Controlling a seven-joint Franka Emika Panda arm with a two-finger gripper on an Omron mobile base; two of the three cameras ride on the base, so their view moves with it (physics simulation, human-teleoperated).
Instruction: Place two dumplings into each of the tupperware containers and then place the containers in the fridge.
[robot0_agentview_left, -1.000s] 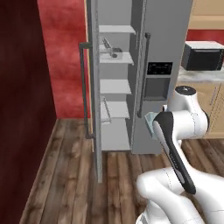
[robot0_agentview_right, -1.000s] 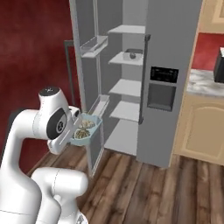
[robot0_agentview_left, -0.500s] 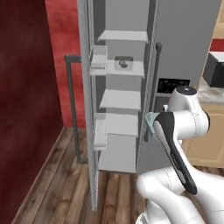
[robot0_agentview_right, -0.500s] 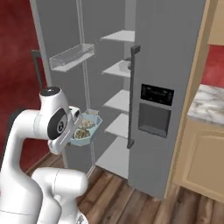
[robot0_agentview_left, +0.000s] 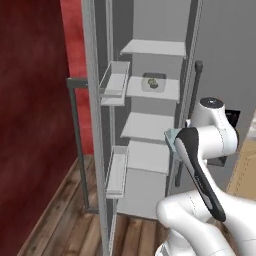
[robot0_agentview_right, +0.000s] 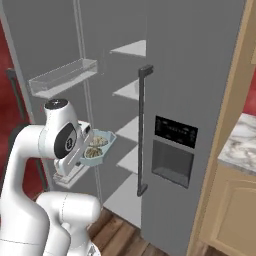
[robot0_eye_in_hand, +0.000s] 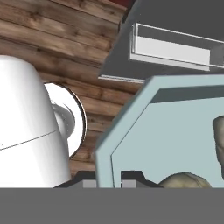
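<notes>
Altogether, two tupperware containers could be counted. The pale bluish container (robot0_agentview_right: 97, 148) hung in the air in front of the open fridge (robot0_agentview_right: 200, 90), level with its lower shelves, and the pincer (robot0_eye_in_hand: 109, 177) was closed tight on the container's rim, one fingertip on either side of the wall at the bottom of the hand view. In the right base view that container held two dumplings (robot0_agentview_right: 95, 148), lying side by side; the hand view cut both of them off, one at the bottom edge (robot0_eye_in_hand: 183, 180) and one at the right edge. The second, dark container (robot0_agentview_left: 153, 82) sat on the second shelf from the top (robot0_agentview_left: 165, 91) inside the fridge, with something tan and speckled in it, though how many pieces could not be made out at that distance. Four pale inner shelves showed in the left base view, and two clear door bins (robot0_agentview_left: 114, 85) hung on the open door. In that view the arm's own dark-and-white link hid nearly all of the held container, leaving one pale corner (robot0_agentview_left: 171, 138). On the closed right door the dark dispenser panel (robot0_agentview_right: 173, 147) sat beside the long handle (robot0_agentview_right: 142, 130). A marble-topped bench (robot0_agentview_right: 239, 150) was cut off at the right edge.
</notes>
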